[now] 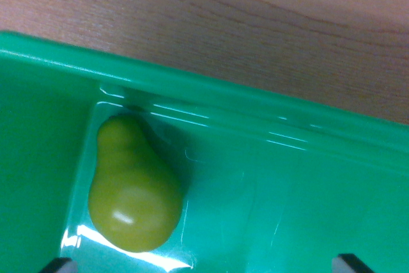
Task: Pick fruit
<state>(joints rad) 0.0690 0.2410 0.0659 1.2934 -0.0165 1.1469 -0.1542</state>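
A yellow-green pear [134, 193] lies in a glossy green tray [300, 177], tucked into a corner with its narrow end toward the tray's rim. Only the two dark fingertips of my gripper [206, 265] show, at the bottom edge of the wrist view. They stand far apart, open, with nothing held. One fingertip [61, 265] sits just below the pear at the wrist view's left, the other [351, 263] far off at the wrist view's right. The pear's round end reaches down near the line between them.
The tray's raised rim [192, 84] runs diagonally across the view. Beyond it is a wooden tabletop [268, 23]. The tray's left wall [38, 158] rises close beside the pear.
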